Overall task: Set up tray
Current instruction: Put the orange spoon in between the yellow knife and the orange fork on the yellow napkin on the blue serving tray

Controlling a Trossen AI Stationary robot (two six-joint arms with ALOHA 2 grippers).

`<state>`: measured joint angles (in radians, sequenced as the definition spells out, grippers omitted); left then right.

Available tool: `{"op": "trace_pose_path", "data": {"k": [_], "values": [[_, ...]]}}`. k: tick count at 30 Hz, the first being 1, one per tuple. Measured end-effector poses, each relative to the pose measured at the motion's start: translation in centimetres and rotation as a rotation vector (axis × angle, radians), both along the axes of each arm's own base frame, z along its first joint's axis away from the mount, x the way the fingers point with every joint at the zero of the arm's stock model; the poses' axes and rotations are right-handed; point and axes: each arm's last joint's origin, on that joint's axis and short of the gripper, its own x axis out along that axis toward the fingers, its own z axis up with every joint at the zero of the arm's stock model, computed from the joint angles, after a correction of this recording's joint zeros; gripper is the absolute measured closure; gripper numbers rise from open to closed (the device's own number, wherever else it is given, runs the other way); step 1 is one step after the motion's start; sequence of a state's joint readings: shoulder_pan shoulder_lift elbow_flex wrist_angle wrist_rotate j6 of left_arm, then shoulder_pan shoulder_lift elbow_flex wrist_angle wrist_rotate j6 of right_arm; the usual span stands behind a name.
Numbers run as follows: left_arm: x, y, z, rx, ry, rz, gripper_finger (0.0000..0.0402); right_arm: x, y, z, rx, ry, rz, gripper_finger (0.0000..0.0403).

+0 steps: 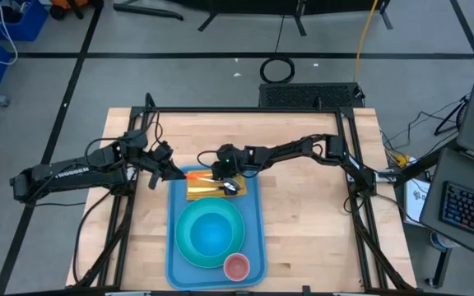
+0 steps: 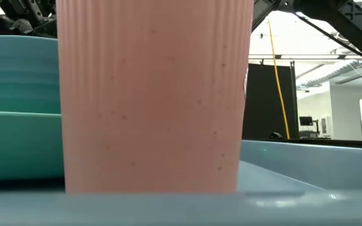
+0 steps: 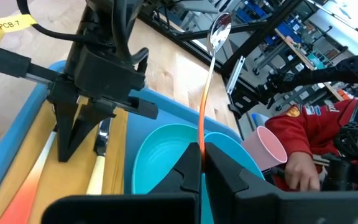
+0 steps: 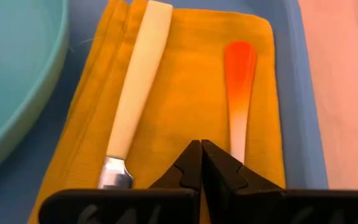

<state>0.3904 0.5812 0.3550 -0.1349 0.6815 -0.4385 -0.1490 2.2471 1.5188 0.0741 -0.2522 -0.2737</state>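
A: where's the tray (image 1: 255, 238) rn?

B: Middle of the wooden surface (image 1: 311, 230), near edge. Turquoise bowl (image 1: 211, 231), pink cup (image 1: 236, 265), and at the far end a yellow napkin (image 4: 191, 93) w/ two utensils.

A: claws?

B: Left claw (image 3: 201, 163) is clamped on a spoon (image 3: 211, 74) w/ an orange handle, at the tray's far left corner. Right claw (image 4: 201, 163) is closed, holding nothing, just above the napkin.

A: handling?

B: Prob light stiff plastic, slick tho. Loaded, so I'd grip the raised rim on a long side and keep it level, or stuff slides.
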Motion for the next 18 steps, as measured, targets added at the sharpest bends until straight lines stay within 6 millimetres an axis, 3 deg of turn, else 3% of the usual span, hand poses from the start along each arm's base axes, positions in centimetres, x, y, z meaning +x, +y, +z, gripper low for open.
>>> {"op": "trace_pose_path", "data": {"k": [7,18], "values": [[0.0,0.0,0.0,0.003,-0.006,0.003,0.0397,0.1,0.1,0.1,0.001,-0.015,0.017,0.0403],[0.1,0.1,0.3,0.015,-0.031,0.012,0.0397,-0.3,0.9,3.9,0.042,-0.09,0.117,0.0403]]}}
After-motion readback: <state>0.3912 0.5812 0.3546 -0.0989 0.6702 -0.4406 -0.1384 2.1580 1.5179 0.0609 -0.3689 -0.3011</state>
